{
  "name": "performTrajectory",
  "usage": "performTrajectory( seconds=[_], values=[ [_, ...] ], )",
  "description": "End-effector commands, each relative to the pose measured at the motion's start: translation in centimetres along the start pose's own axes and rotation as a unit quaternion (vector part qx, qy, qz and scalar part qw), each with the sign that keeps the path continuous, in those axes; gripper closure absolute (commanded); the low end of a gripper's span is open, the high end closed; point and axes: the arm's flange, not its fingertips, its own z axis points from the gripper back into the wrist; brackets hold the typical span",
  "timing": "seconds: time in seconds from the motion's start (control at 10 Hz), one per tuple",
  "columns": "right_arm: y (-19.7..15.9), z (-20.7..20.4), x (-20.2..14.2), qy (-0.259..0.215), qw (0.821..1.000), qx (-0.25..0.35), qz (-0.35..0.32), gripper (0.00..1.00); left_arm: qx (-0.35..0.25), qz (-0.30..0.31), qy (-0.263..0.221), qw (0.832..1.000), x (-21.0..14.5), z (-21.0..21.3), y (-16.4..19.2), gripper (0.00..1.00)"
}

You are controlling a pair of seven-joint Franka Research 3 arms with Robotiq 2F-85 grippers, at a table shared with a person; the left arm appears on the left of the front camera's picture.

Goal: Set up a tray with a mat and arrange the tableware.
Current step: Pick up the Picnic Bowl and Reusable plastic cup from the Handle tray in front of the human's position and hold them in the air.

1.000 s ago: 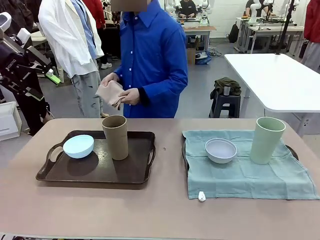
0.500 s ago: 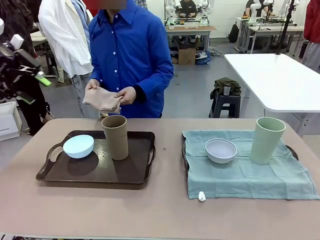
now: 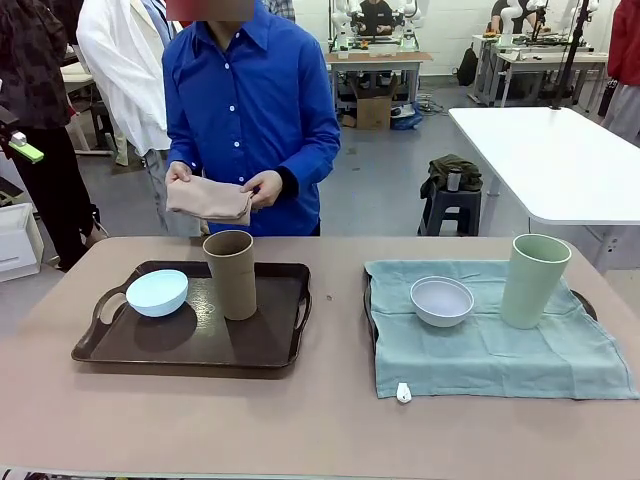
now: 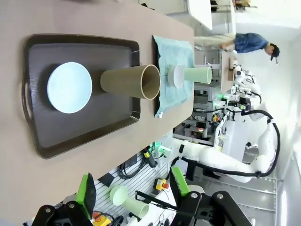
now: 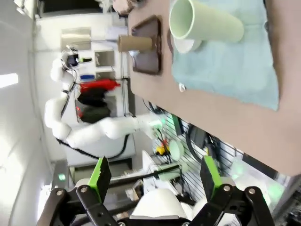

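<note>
On the table's left a dark brown tray (image 3: 190, 350) carries a light blue bowl (image 3: 157, 292) and a brown cup (image 3: 231, 273). To the right, a teal mat (image 3: 500, 350) covers a second tray whose handle (image 3: 585, 302) peeks out; a whitish-grey bowl (image 3: 442, 300) and a pale green cup (image 3: 535, 280) stand on it. A person holds a folded beige cloth (image 3: 207, 197) above the brown tray's far edge. My left gripper (image 4: 133, 183) is open, high above the tray (image 4: 94, 127); its green pad (image 3: 27, 152) shows at the far left. My right gripper (image 5: 155, 173) is open, far from the green cup (image 5: 207, 23).
A small white tag (image 3: 403, 393) lies at the mat's near corner. Bare tabletop (image 3: 335, 320) separates the two trays. Behind the person stand a white table (image 3: 550, 150) and a stool (image 3: 455, 200). Another person in a white coat (image 3: 125, 70) stands at the back left.
The person has turned to face the table and moved left, now holding the beige cloth flat in both hands. My left arm has drawn back to the picture's left edge.
</note>
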Motion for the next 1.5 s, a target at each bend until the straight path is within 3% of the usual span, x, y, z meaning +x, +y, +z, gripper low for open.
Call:
performTrajectory(
  seconds=[0.0,0.1,0.2,1.4],
  values=[
    [0.2,-1.8,0.4,-0.045,0.999,0.020,0.005,0.00,-0.017,-0.028,0.015,0.999,0.0,-1.1,-0.4,0.16],
    [0.2,-2.1,0.8,-0.048,0.998,0.032,0.019,0.00,-0.016,-0.029,0.020,0.999,-0.5,-1.7,-0.7,0.16],
    [-0.3,-0.5,-0.1,-0.021,1.000,0.013,0.001,0.00,-0.005,-0.011,0.006,1.000,0.2,-0.6,-0.2,0.16],
    [-0.3,-0.5,-0.1,-0.021,1.000,0.013,0.001,0.00,-0.005,-0.011,0.006,1.000,0.2,-0.6,-0.2,0.16]
  ],
)
